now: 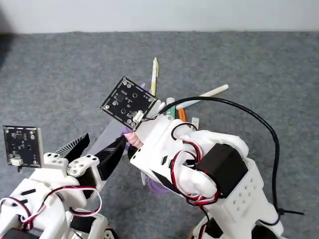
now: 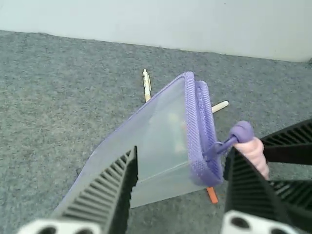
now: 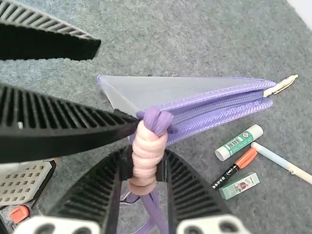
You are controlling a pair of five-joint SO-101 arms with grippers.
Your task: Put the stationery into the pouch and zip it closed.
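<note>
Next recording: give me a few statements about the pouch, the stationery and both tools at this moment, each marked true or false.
1. The right tool is shut on the pink zipper pull. True.
2. All the stationery is inside the pouch. False: a glue stick, an orange marker and a pen lie on the grey table beside it.
3. The left tool holds the orange marker. False: its fingers stand apart on either side of the pouch's end.
4. The pouch has purple trim and a clear side. True.
</note>
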